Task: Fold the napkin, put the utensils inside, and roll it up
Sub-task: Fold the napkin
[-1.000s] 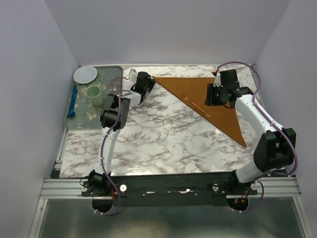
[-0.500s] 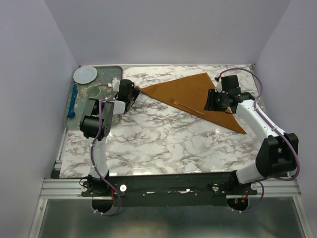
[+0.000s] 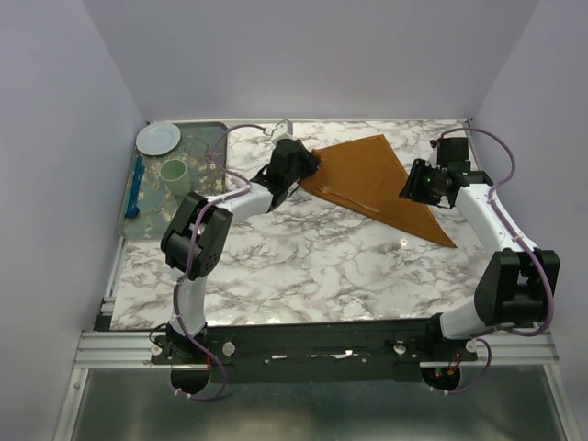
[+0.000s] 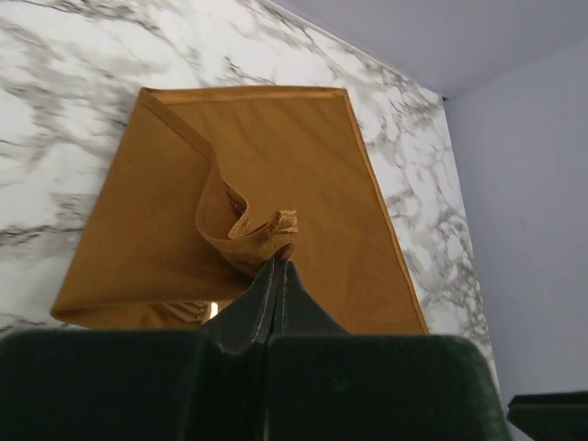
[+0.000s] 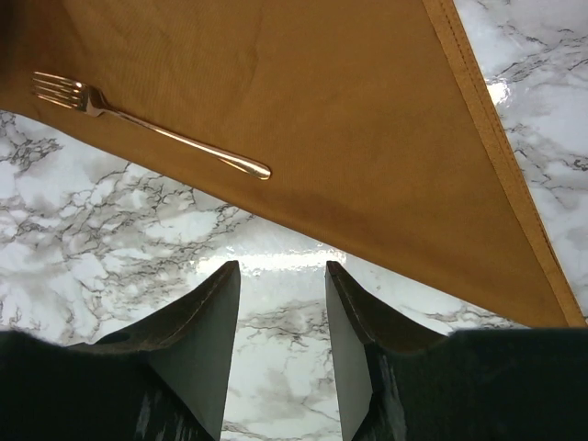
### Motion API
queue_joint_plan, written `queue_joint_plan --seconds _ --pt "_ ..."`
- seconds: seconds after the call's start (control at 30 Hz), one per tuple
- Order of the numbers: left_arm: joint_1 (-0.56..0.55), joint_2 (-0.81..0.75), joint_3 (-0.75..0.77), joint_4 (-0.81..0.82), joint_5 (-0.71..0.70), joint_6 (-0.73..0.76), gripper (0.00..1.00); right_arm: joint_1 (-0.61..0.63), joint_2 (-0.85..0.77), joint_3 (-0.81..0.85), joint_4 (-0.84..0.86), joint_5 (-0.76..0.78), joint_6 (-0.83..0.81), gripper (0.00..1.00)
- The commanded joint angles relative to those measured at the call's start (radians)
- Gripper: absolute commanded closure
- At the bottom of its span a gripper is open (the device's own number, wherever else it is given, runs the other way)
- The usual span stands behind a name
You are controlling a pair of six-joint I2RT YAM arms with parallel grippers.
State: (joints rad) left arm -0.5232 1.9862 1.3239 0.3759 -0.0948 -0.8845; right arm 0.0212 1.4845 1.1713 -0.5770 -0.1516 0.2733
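Note:
The rust-orange napkin [image 3: 372, 175] lies on the marble at the back right, its left corner lifted and doubled over itself. My left gripper [image 3: 310, 166] is shut on that bunched corner [image 4: 266, 230], and its tips [image 4: 278, 264] meet with cloth pinched between them. The copper fork [image 5: 152, 129] rests on the napkin near its front edge, tines to the left in the right wrist view. My right gripper [image 3: 410, 190] hovers open over the napkin's right part. Between its fingers [image 5: 280, 266] there is only bare marble just off the cloth's edge [image 5: 386, 248].
A green tray [image 3: 152, 218] at the left holds a white plate [image 3: 158, 138], a green cup [image 3: 175, 175] and a blue utensil [image 3: 135, 188]. Lilac walls close in the table at the back and on both sides.
My left gripper has swept right from the tray side, carrying the napkin's left corner over the cloth. The right gripper has drawn back to the right, off the fork, and opened slightly.

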Motion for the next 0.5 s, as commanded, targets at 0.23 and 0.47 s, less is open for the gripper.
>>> queue_joint_plan --seconds 0.23,0.47 --pt "-0.169 0.111 0.178 -0.097 0.003 0.125 1.0 -0.017 -0.043 -0.013 0.012 -0.034 -0.01 0.49" --pt "-0.228 0.157 0.224 -0.121 -0.003 0.136 1.0 -0.07 -0.047 -0.041 0.019 -0.063 0.018 0.49"
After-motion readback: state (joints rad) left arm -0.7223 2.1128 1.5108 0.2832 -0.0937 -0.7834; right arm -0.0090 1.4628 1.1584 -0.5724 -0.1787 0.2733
